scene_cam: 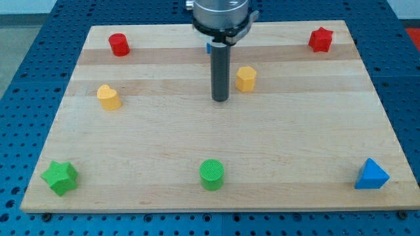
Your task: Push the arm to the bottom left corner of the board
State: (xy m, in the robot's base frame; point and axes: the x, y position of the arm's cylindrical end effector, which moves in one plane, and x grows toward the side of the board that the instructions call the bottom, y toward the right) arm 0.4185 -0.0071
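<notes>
My tip (220, 99) rests on the wooden board (157, 137) a little above its middle. A yellow hexagonal block (246, 78) stands just to the tip's right, apart from it. A green star block (60, 177) sits near the board's bottom left corner, far from the tip. A yellow block (109, 97) lies to the tip's left. A small blue block (208, 47) is mostly hidden behind the rod.
A red cylinder (119, 44) stands at the top left and a red star block (320, 39) at the top right. A green cylinder (212, 174) sits at the bottom middle. A blue triangular block (371, 175) sits at the bottom right.
</notes>
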